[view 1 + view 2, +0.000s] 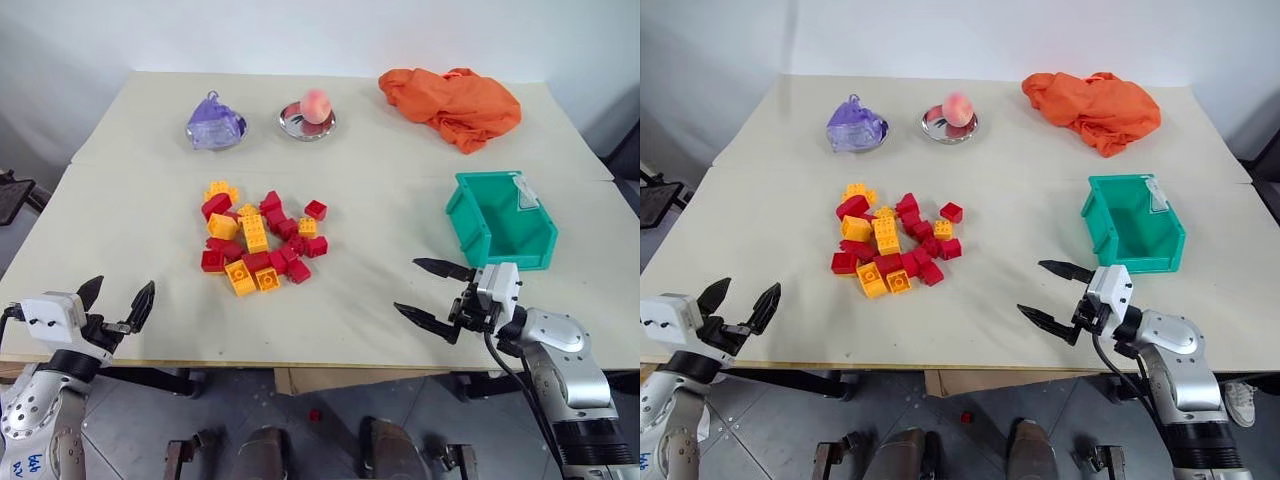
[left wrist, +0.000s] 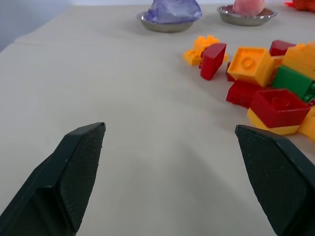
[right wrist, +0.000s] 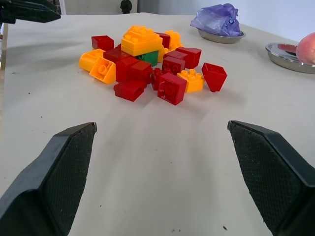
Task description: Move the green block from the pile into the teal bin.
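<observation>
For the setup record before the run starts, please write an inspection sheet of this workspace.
Surface: beige table, two tops joined.
Job's things: green block half buried in the pile; teal bin empty, apart from the pile.
Clutter: orange cloth, peach on a steel dish, purple bag on a dish.
Grippers: left claw and right claw open, holding nothing.
Cables: black cable on the right arm.
Surroundings: white wall, grey floor.

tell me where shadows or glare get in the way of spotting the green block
Left eye view: even light, no glare, soft shadows under the pile. Left wrist view: green block sits shaded beneath a yellow-orange brick. Right wrist view: it shows dimly, tucked under bricks.
</observation>
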Motion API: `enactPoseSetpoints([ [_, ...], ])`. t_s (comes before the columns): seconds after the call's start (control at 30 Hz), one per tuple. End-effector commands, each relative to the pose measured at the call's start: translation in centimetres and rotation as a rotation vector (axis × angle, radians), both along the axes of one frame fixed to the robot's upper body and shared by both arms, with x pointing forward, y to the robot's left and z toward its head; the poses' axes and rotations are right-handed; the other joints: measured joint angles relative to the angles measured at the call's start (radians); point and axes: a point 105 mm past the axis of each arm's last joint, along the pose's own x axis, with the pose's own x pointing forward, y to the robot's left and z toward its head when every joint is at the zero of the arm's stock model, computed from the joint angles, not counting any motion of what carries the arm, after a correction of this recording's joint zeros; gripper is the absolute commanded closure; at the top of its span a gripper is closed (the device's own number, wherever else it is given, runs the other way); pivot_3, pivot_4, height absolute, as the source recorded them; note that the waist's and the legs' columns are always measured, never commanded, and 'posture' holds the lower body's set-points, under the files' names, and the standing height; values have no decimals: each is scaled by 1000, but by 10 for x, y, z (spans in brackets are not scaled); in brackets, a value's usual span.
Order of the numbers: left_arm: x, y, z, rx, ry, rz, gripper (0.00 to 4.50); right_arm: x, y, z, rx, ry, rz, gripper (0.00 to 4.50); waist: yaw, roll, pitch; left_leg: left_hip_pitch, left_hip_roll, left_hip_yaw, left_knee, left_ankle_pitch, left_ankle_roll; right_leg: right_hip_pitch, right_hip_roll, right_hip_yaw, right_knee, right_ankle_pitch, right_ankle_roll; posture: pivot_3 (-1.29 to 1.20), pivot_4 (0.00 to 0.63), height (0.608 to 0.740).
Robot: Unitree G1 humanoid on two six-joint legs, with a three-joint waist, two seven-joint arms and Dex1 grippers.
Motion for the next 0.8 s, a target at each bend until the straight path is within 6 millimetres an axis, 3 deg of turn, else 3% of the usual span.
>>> enactPoseSetpoints([
  [0.03, -1, -5, 13, 32, -25, -40, 0, 1, -7, 11, 18, -50, -27, 26, 0, 0, 0, 0, 0, 0, 0, 0, 0, 0, 0, 0, 0, 0, 0, 0, 150, 740],
  [0.13, 2, -16, 17, 27, -20, -126, 0, 3, -9, 14, 27, -55, -43, 26, 0, 0, 0, 0, 0, 0, 0, 0, 0, 0, 0, 0, 0, 0, 0, 0, 150, 740],
  [0.37, -2, -90, 15, 223, 79, -689, 0, 12, -20, 30, 57, -95, -108, 26, 8, 1, 0, 0, 0, 1, 0, 0, 0, 0, 0, 0, 0, 0, 0, 0, 150, 740],
  [0.47, -3, -123, 15, 298, 90, -933, 614, 15, -22, 34, 54, -108, -116, 0, 15, 1, 1, 0, 0, 1, 0, 0, 0, 0, 0, 0, 0, 0, 0, 0, 150, 740],
  [0.57, 4, -137, 15, 337, 84, -1027, 1587, 15, -21, 35, 54, -112, -115, 0, 20, 1, 1, 0, 0, 1, 0, 0, 0, 0, 0, 0, 0, 0, 0, 0, 150, 740],
  [0.73, 35, -166, 15, 337, 57, -1117, 3200, 13, -9, 36, 69, -122, -97, 0, 21, 3, 0, 0, 0, 1, 1, 0, 0, 0, 0, 0, 1, 0, 0, 0, 150, 740],
  [0.8, 55, -171, 14, 347, 54, -1074, 3868, 12, -4, 37, 78, -126, -91, 0, 21, 3, 0, 0, 0, 1, 2, 0, 0, 0, 0, 0, 1, 0, 0, 0, 150, 740],
])
